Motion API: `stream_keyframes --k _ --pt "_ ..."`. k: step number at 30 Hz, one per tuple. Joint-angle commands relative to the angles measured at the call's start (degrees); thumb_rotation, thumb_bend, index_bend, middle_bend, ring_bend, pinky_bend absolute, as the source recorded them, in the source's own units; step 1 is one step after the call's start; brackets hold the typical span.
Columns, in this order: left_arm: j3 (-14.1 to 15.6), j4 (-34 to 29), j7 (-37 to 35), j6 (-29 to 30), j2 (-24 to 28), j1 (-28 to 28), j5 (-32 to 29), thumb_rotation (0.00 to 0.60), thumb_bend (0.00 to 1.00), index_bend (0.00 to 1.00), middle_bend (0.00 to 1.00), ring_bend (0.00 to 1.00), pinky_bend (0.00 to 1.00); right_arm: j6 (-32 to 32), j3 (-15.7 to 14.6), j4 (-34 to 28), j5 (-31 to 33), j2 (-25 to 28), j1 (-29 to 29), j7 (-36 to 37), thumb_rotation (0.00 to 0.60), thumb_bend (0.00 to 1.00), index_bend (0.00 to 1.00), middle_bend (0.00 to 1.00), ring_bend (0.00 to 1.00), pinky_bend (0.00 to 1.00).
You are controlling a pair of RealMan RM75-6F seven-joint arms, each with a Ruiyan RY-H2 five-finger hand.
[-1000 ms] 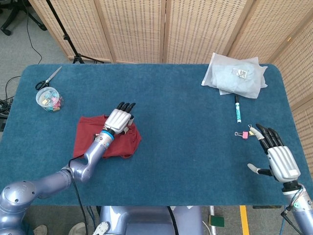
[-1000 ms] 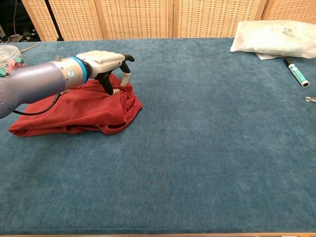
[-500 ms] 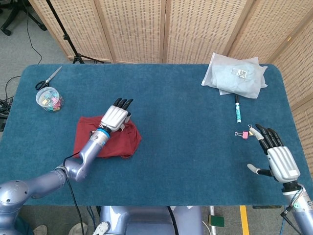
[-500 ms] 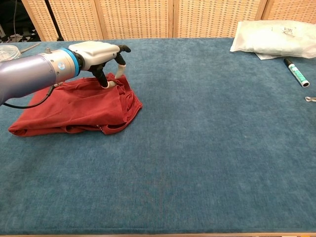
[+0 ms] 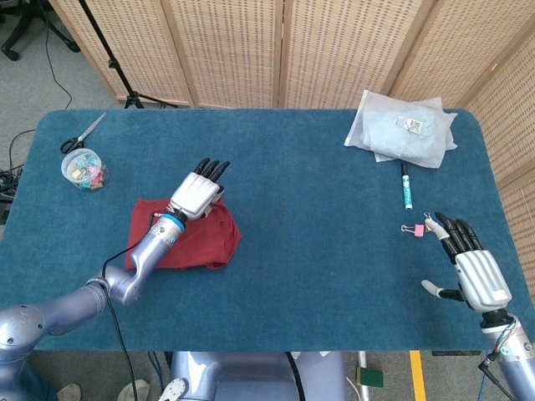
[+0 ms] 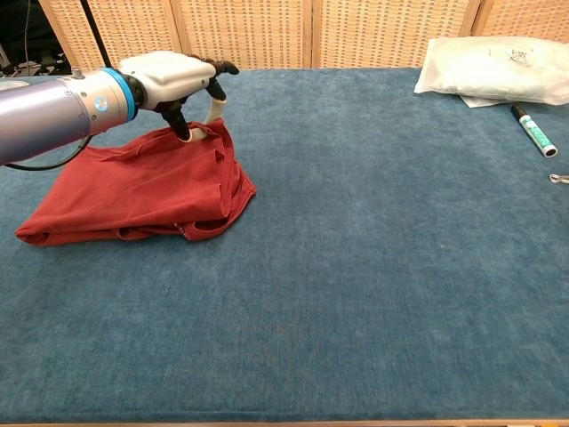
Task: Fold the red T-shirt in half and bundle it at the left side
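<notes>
Left hand pinches red T-shirt at its far edge, cloth tented up. Soft, light, floppy; I'd grip bunched folds, w/ scissors beyond.

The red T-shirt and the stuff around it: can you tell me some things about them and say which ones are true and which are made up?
1. The left hand pinches the red T-shirt and lifts a bit of it off the table. True.
2. The right hand holds the marker. False: it holds nothing, its fingers spread over the table.
3. The scissors lie on the T-shirt. False: they lie at the table's far left corner.
4. A white plastic bag lies at the far right. True.
</notes>
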Motion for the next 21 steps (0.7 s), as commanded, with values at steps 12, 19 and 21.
stream_keyframes --k 12,19,21 --pt "0.53 5.37 0.77 -0.44 -2.27 -2.10 2.61 0.600 0.39 0.69 0.00 0.00 0.00 -0.33 0.14 0.23 0.37 -0.01 0.12 0.23 0.600 0.00 0.00 0.00 0.00 0.00" --pt "0.92 7.72 1.14 -1.40 -3.71 -2.96 3.31 0.600 0.35 0.69 0.00 0.00 0.00 -0.52 0.22 0.39 0.67 -0.07 0.15 0.19 0.600 0.00 0.00 0.00 0.00 0.00" --pt "1.03 8.49 1.14 -1.90 -4.22 -3.14 3.36 0.600 0.34 0.69 0.00 0.00 0.00 -0.67 0.24 0.45 0.78 -0.10 0.20 0.16 0.600 0.00 0.00 0.00 0.00 0.00"
